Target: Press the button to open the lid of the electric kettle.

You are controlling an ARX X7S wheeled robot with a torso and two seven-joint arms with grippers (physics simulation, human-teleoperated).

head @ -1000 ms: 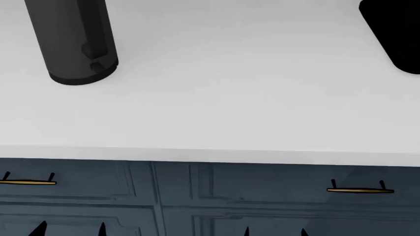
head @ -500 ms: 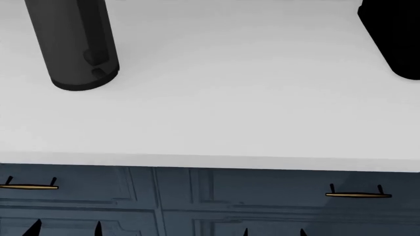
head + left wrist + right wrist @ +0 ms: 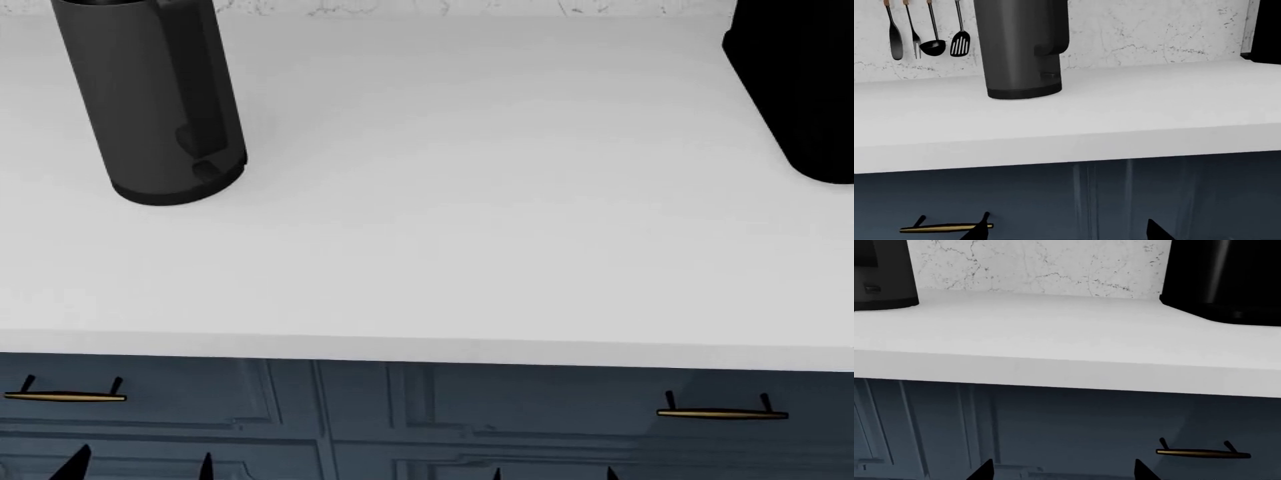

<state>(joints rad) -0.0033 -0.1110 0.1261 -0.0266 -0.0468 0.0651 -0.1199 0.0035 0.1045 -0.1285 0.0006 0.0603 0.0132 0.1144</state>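
Below the counter edge, in front of the dark blue cabinet doors point(image 3: 427, 420), both grippers, left point(image 3: 140, 465) and right point(image 3: 554, 472), show only black fingertips spread apart, holding nothing. Above, the electric kettle point(image 3: 154, 100) stands upright at the white countertop's point(image 3: 467, 200) far left; a big black appliance point(image 3: 801, 90) sits far right. Utensils point(image 3: 924, 30) hang on the wall beside the kettle.

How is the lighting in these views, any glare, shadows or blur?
Head view: flat, even light, white counter nearly washed out, only a faint shadow beside the kettle. Left wrist view: sharp, soft sheen down the kettle. Right wrist view: a bright streak on the black appliance; cabinets dim.
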